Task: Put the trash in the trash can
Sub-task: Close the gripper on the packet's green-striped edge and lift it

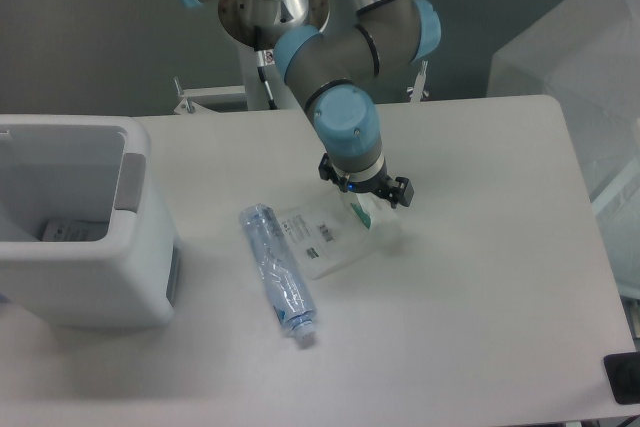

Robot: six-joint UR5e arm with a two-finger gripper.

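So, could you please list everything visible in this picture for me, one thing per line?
Clear bluish plastic bottle with a white cap: one, lying on its side mid-table, cap toward the front edge.
Flat white packet with barcode label and green mark: one, lying right of the bottle, under the gripper.
White rectangular plastic bin with a grey side panel: one, at the left edge of the table; something pale lies inside.
Table: one, white.
Translucent plastic sheeting: off the table's right side.
Arm: one, grey with blue joints.
Gripper: one, black, low over the packet's right end.
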